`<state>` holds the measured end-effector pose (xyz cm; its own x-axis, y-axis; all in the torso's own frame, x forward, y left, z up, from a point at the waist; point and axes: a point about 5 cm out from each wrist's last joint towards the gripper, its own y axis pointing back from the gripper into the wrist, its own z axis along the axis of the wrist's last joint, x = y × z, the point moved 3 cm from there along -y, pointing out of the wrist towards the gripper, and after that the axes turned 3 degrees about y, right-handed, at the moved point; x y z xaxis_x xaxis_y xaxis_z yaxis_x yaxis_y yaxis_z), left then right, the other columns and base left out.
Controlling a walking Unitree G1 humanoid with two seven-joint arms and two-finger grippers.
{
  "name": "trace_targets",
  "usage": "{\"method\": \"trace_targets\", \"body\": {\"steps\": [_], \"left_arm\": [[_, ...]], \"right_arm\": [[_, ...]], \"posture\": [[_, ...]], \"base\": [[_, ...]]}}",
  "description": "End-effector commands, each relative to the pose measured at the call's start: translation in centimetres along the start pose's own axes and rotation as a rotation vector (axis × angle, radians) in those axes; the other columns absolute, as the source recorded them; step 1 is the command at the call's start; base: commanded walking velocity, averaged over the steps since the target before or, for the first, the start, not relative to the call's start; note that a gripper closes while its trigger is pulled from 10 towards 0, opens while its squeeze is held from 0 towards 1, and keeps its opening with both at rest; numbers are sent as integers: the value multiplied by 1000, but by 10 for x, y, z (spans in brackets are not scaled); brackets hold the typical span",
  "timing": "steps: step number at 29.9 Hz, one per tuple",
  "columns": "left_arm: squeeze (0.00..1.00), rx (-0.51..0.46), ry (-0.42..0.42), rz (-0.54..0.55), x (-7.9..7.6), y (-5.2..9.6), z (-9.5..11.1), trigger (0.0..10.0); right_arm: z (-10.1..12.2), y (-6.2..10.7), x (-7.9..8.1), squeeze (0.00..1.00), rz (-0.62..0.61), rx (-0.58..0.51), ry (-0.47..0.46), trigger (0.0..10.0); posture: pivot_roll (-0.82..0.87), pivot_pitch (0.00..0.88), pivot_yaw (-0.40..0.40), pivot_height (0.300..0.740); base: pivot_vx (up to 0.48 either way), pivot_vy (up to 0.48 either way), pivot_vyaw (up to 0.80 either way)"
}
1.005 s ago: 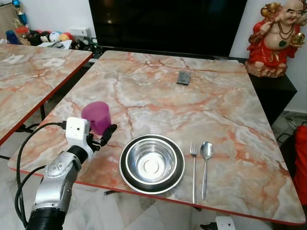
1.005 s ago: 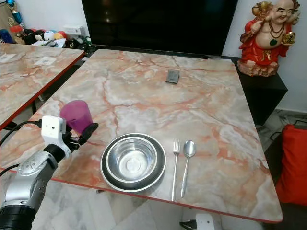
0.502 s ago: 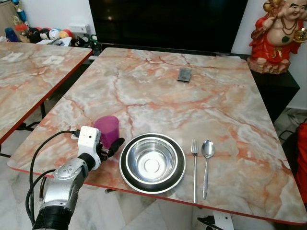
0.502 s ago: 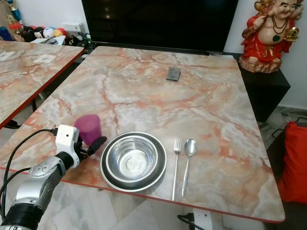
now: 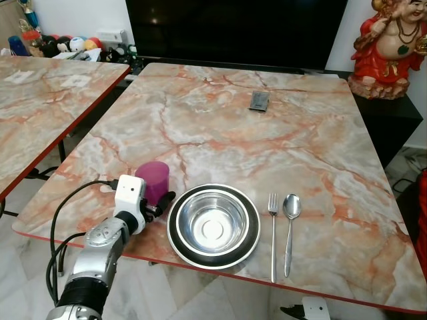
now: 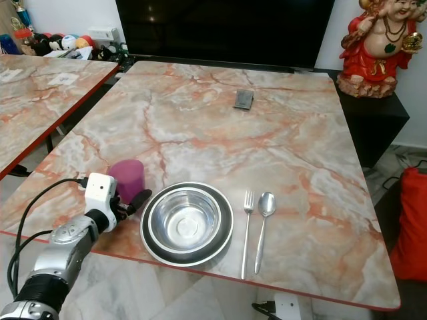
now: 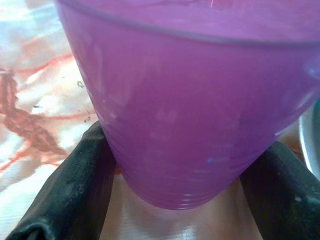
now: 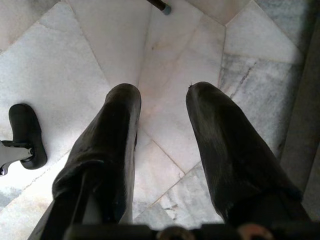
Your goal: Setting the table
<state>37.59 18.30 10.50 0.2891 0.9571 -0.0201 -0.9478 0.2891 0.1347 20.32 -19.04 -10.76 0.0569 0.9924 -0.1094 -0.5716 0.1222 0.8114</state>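
Fingers of the left hand are closed around a purple cup, one black finger pressed against each side of it near its base, as the left wrist view shows up close. That cup stands upright on the counter, near the front left corner, with the silver arm reaching up to it from below the counter edge and a black cable looping beside the arm. Just beside the cup, to its right, sits a steel bowl nested in a dark-rimmed plate; the cup and plate are close, but whether they touch cannot be told. Right of the plate lie a fork and a spoon, side by side and parallel, handles toward the front edge. Farther back on the marble-patterned top rests a small dark flat object, well apart from the place setting. A second counter of the same stone pattern stands to the left, and a red and gold statue stands on a dark stand at the far right. The right hand hangs over the pale tiled floor, its two fingers spread apart and holding nothing.
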Motion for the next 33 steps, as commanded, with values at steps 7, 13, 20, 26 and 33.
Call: {"method": "trace_targets", "body": {"steps": [7,13,20,26,33], "left_arm": [[0,-6,-51,29,1,-5,0,10000],[0,-5,-46,30,1,-5,-1,10000],[0,-6,-46,33,5,-4,-1,10000],[310,-13,-48,51,12,-3,1,10000],[294,-16,-51,40,11,-3,2,10000]], "right_arm": [[-14,3,0,0,0,26,-3,10000],[-18,3,0,0,0,31,-1,10000],[-22,4,0,0,2,37,1,10000],[-22,4,0,0,3,38,5,10000],[-22,4,0,0,5,37,7,10000]], "posture": [[-9,125,10,740],[-6,125,8,740],[-4,124,7,740],[0,123,6,740],[1,116,7,740]], "base": [[0,0,0],[0,0,0],[0,0,0],[0,0,0],[0,0,0]]}}
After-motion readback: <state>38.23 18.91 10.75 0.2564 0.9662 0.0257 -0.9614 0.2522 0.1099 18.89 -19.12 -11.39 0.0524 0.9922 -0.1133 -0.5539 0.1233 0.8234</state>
